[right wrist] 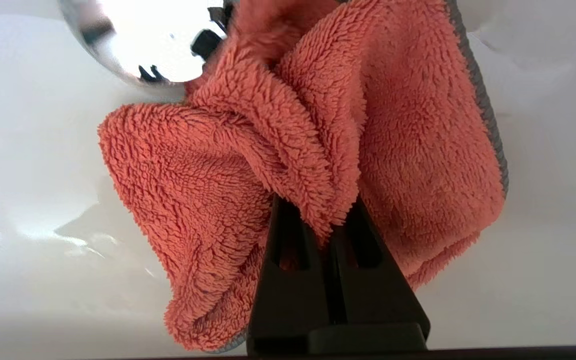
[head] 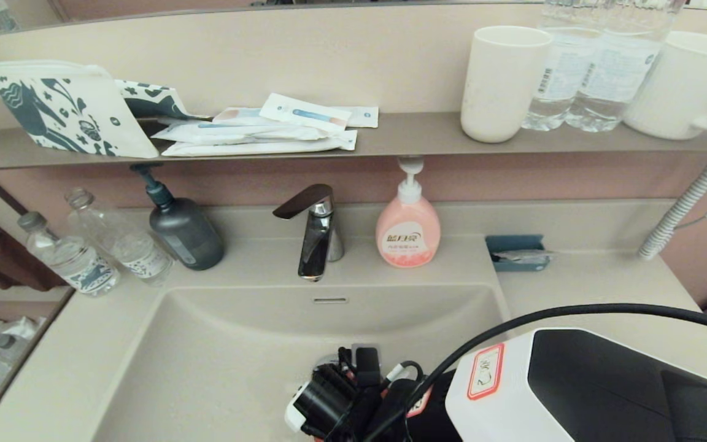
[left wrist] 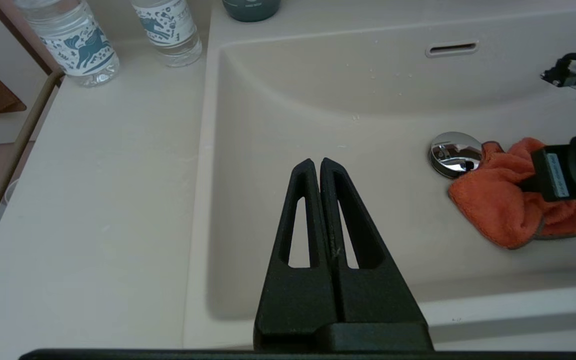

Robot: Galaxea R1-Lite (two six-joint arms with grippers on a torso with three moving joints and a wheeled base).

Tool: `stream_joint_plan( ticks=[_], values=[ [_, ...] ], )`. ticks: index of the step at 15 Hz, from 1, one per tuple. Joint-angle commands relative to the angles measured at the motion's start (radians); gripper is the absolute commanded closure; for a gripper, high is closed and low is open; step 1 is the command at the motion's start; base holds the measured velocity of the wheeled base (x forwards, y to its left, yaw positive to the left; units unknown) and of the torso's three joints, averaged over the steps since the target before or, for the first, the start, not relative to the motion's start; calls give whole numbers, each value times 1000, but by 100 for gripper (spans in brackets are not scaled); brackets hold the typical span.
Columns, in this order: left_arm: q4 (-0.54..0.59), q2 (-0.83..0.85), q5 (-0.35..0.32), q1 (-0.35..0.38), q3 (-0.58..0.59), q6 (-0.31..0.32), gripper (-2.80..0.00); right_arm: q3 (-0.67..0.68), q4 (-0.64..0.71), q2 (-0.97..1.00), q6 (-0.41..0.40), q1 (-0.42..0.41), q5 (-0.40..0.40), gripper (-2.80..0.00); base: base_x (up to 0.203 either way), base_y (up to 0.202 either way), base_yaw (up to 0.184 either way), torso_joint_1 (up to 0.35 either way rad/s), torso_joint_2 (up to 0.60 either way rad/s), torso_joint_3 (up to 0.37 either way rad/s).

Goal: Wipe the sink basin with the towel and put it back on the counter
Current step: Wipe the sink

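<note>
right gripper (right wrist: 335, 220) pinching towel (right wrist: 288, 150) | towel on sink basin (left wrist: 318, 110) floor, apparently touching drain plug (left wrist: 455, 152)

We see a pink soap bottle (head: 408, 229) right of the faucet (head: 315, 231), dark pump bottle (head: 183, 229) left, two water bottles (head: 97, 248) beyond, white cups (head: 501, 82) on the shelf (head: 415, 136).

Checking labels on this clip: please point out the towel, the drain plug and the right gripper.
towel (left wrist: 498, 210): left wrist view, on the plush orange folds.
drain plug (left wrist: 455, 152): left wrist view, on the chrome cap.
right gripper (right wrist: 335, 225): right wrist view, between the fingertips pinching the cloth.
</note>
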Motion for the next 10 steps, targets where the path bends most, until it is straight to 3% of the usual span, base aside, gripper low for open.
stream_joint_plan(
  ticks=[1,10],
  values=[
    [0,2,1,0,0,0,0,-37,-1,13,5,0,2,0,0,0,0,0,0,0],
    [0,2,-1,1,0,0,0,-112,33,-36,2,61,17,0,0,0,0,0,0,0]
  ],
)
